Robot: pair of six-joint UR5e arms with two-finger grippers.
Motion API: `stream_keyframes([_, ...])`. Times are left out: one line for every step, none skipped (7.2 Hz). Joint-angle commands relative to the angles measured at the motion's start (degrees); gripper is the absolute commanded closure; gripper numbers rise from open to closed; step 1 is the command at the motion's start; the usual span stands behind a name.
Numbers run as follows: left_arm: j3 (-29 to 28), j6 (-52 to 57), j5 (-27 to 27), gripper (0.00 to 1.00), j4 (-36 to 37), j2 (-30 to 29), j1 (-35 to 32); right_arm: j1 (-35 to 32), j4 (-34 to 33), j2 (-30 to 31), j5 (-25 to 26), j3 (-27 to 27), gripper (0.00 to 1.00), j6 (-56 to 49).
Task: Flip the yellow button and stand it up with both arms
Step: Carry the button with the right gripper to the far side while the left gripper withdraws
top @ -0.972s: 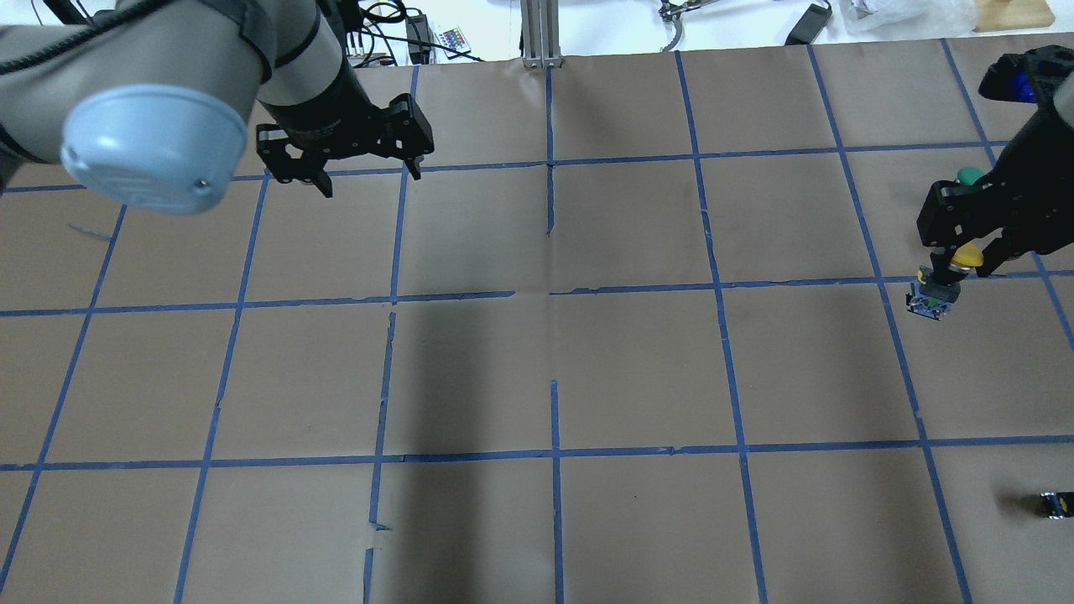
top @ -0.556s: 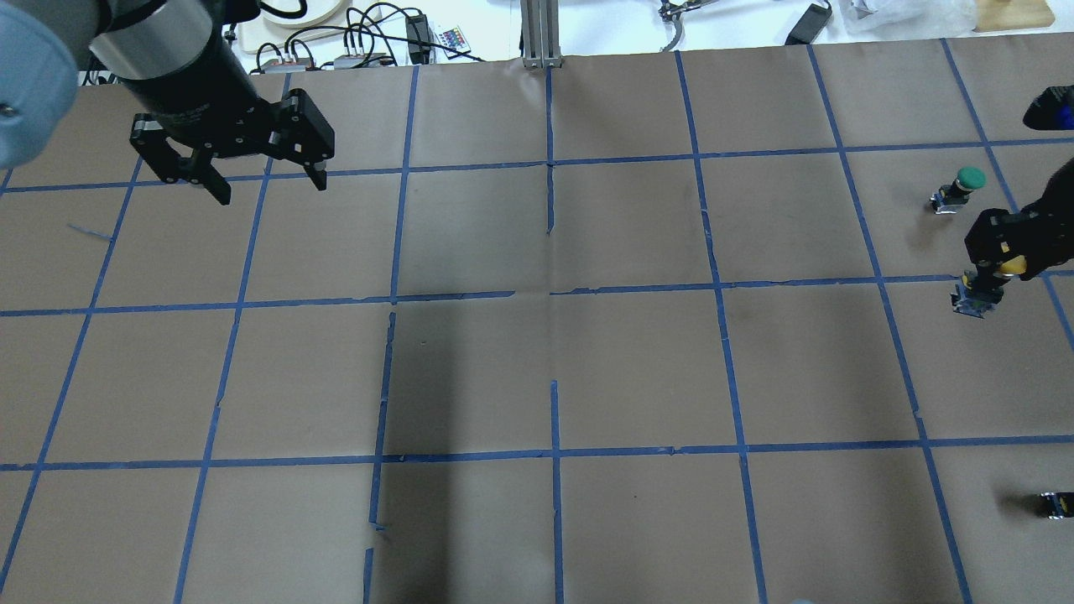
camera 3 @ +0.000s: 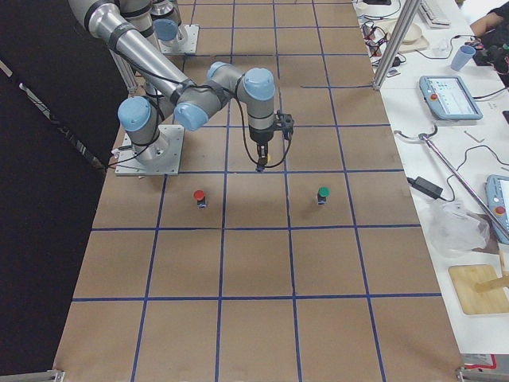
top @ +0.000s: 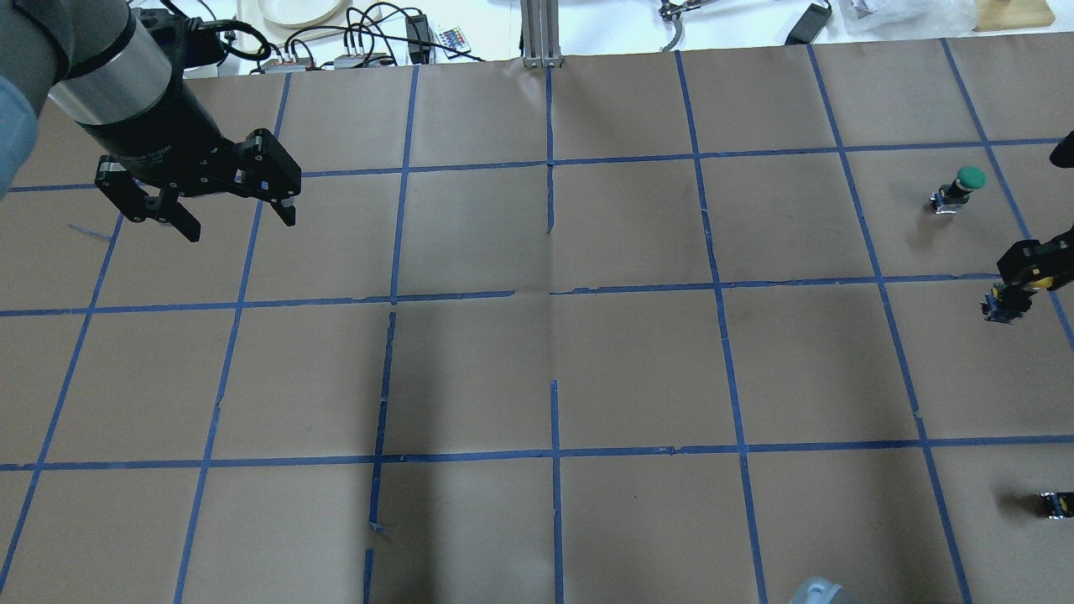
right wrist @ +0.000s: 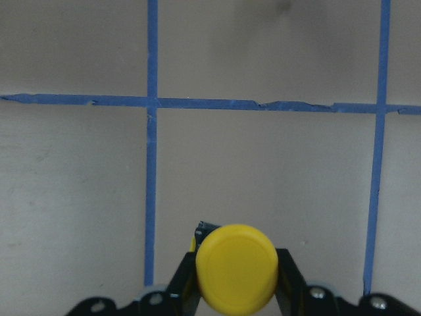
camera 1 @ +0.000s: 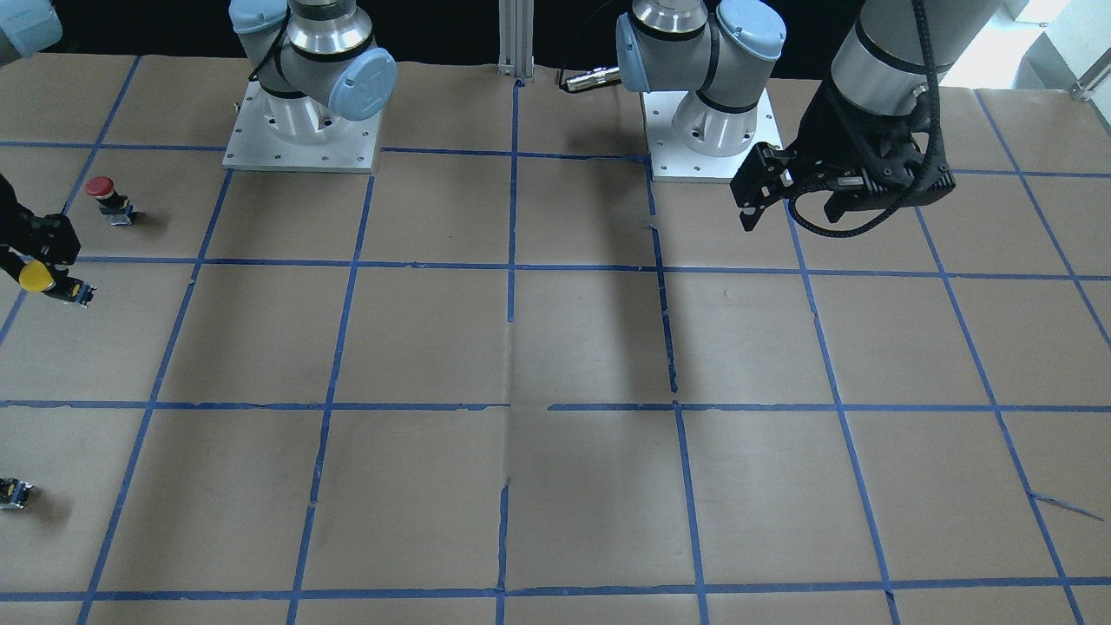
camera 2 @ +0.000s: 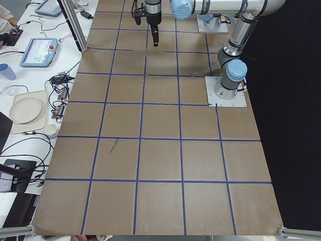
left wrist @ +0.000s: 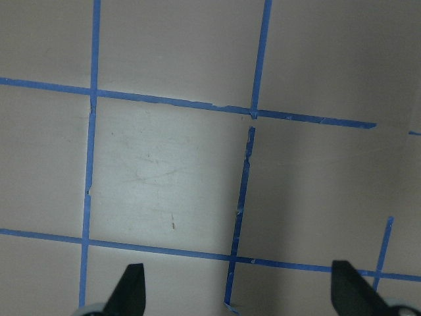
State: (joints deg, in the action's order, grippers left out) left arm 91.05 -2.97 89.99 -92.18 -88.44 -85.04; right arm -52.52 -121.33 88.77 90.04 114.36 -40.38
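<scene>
Right pincer (right wrist: 237, 284); yellow button (right wrist: 235, 266) seemingly cap-up

Silver-grey left arm (camera 1: 881, 61) and right arm (camera 1: 317, 30) bear light blue joint caps (camera 1: 363, 84); left hand (top: 241, 226) black.

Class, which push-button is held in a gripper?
The yellow button, clamped in the right gripper; the other two capped buttons sit free.

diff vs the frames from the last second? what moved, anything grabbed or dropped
The left gripper, open and empty, swung from near the table's middle out toward the robot's left. The right gripper carried the yellow button farther toward the robot's right edge, still clamped on it. Nothing newly grasped or released. The green-capped button and the red-capped one stayed put.
</scene>
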Motion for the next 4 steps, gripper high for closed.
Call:
stream_keyframes([-5.15,0.07,0.09,0.0,-1.32,-2.86,-2.14,2.24,-9.94,-7.1,0.23,0.07,0.96,-3.3])
stream_keyframes([-5.18,0.07,0.35,0.0,-2.12,-3.49,-2.67,2.34,-10.06,-7.38,0.14,0.25,0.95,-3.65])
stream_keyframes([-4.66,0.07,0.36,0.0,-2.04,-3.67,-2.68,3.03,-9.71,-7.99,0.05,0.34,0.95,-3.74])
stream_keyframes([-4.48,0.07,0.36,0.0,-1.69,-3.76,-2.68,3.21,-9.62,-8.52,-1.43,0.34,0.94,-3.91])
